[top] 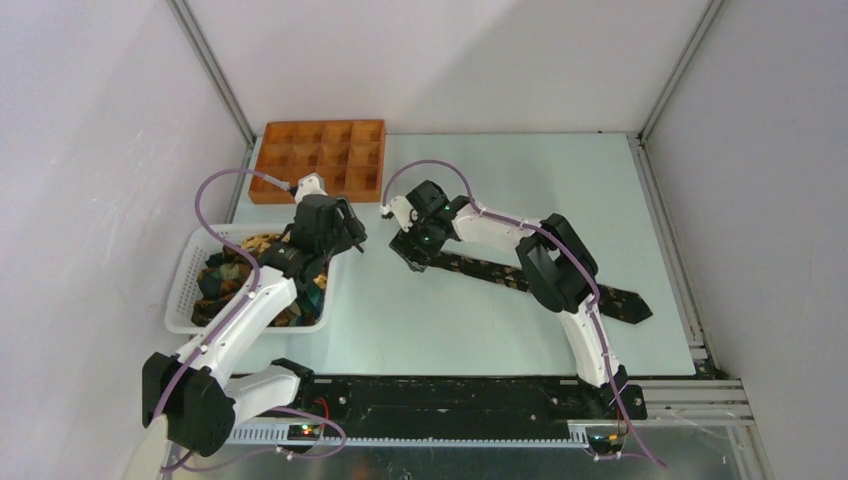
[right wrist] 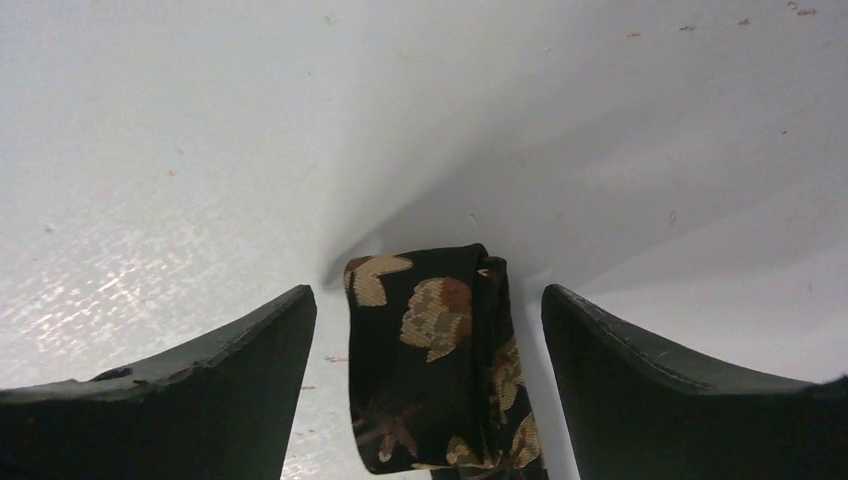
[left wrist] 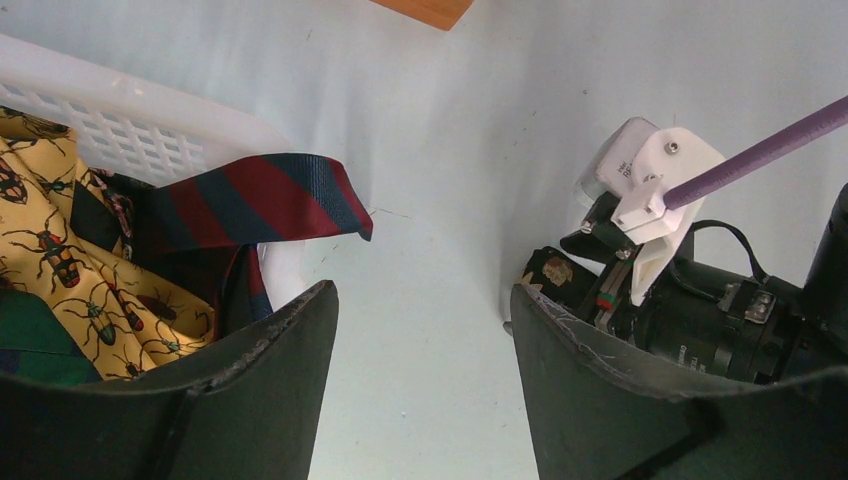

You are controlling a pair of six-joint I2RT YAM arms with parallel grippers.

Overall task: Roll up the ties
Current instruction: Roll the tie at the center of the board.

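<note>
Right of the basket [top: 185,285], the right gripper [right wrist: 428,295], spread wide, straddles the folded end of the tie [right wrist: 420,400], seemingly clear of it, while the left gripper [left wrist: 422,288] gapes over the basket's rim.

The white mesh basket [left wrist: 150,110] fills the upper left. Inside it lies a yellow beetle-print tie [left wrist: 70,270], and a red-and-navy striped tie [left wrist: 250,200] drapes out over its rim onto the pale table [left wrist: 440,200]. Just right of the basket, the left gripper [left wrist: 422,300] hangs with its jaws apart and nothing between them. Farther right of the basket is the right arm's wrist [left wrist: 690,310] with its purple cable [left wrist: 770,150]. Beyond the basket, an orange tray [left wrist: 425,10] corner shows.
</note>
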